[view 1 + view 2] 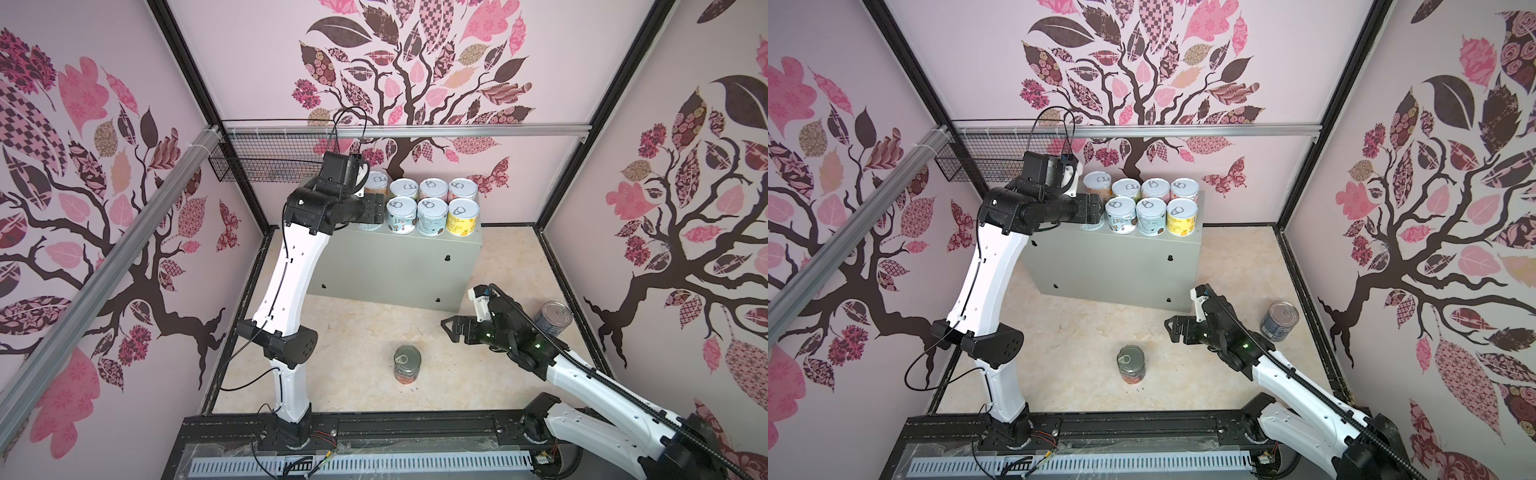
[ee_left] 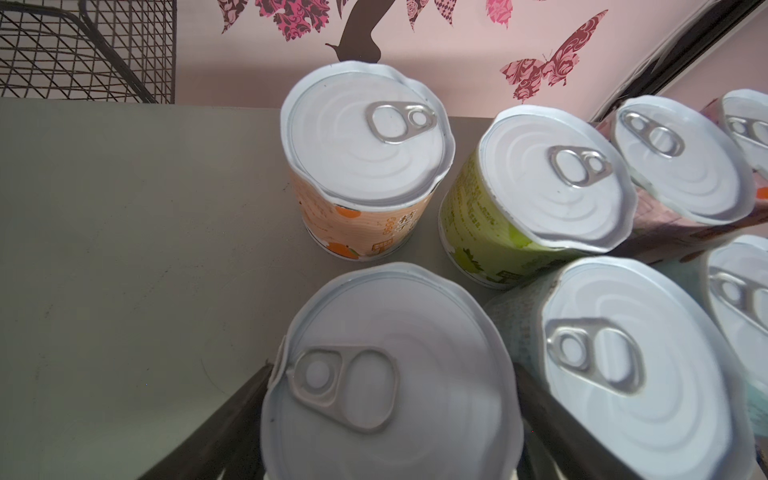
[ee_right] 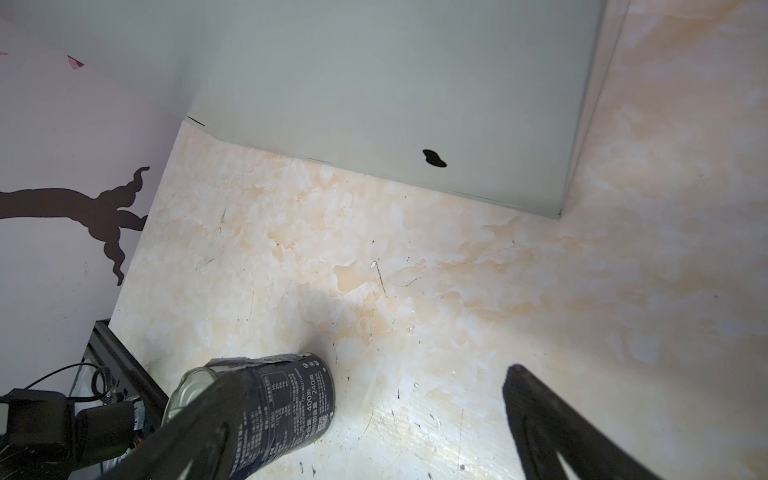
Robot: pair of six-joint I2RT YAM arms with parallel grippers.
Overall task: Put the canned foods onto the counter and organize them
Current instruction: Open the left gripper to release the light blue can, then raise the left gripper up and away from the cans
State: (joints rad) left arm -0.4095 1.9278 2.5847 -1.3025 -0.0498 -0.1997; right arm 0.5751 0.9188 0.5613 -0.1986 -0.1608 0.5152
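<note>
Short cans point(image 1: 432, 203) atop grey counter point(image 1: 399, 266); reddish can point(image 1: 407, 364), blue can point(image 1: 552, 318) on floor

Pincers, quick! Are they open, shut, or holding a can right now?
Left pincer: around a short can on the counter; grip or release cannot be told.
Right pincer: open, holding nothing.

The left arm was raised and extended forward, its gripper point(image 2: 390, 415) jaws parted. The right arm sat low, reaching toward the middle, its gripper point(image 1: 449, 328) jaws spread wide, holding nothing.
</note>
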